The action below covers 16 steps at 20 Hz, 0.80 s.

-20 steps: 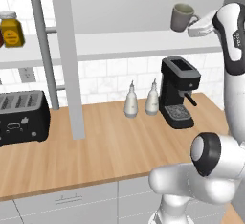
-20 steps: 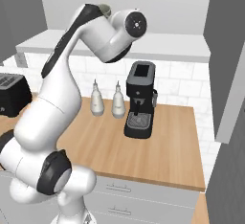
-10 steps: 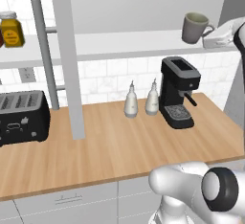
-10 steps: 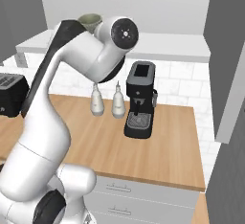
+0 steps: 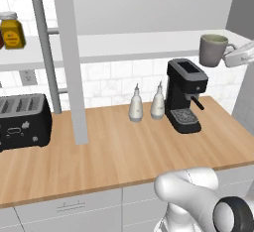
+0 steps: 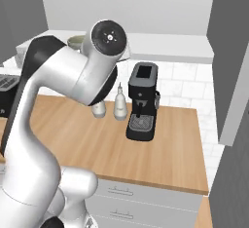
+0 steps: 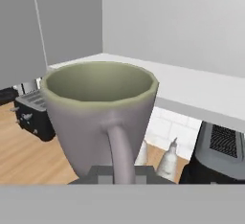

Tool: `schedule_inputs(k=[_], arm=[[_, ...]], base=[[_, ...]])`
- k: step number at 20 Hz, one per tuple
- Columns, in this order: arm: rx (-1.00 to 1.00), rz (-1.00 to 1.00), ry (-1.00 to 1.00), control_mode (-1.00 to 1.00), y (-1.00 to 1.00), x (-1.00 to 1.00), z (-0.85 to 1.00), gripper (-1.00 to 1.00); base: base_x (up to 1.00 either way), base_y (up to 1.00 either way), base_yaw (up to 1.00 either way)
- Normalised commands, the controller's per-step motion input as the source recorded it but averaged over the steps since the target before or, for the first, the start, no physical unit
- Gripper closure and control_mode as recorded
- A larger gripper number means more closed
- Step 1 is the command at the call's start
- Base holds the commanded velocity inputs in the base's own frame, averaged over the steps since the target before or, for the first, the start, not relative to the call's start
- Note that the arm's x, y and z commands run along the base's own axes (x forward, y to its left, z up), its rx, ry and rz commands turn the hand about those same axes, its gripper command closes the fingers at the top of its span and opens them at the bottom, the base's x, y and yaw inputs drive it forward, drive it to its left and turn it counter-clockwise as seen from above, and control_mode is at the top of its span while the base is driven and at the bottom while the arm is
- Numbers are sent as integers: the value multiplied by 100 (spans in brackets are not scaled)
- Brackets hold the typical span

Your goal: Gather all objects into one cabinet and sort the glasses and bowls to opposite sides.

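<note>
I have the end effector (image 5: 233, 57) closed on the mug (image 5: 212, 50) by its handle, upright so the rim clears the white shelf (image 5: 149, 45), just in front of it.

The wooden counter (image 5: 124, 161) carries a black toaster (image 5: 22, 122) at its left end, two white bottles (image 5: 147, 102) side by side near the tiled back wall, and a black coffee machine (image 5: 185, 96) just to their right. Above it, the white shelf (image 5: 144, 45) runs along the wall and bears an amber jar (image 5: 12, 30) at the far left.
</note>
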Motion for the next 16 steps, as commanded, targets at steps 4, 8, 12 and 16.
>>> schedule_inputs(k=[4,8,12,16], arm=[[0,0,-2,-100,1,-86,-27,100],[0,-6,-6,-100,10,-78,-26,100],[0,-18,-1,-100,38,-44,-12,100],[0,-3,0,-100,6,0,0,100]], base=[[0,0,0],[0,0,0],[0,0,0],[0,0,0]])
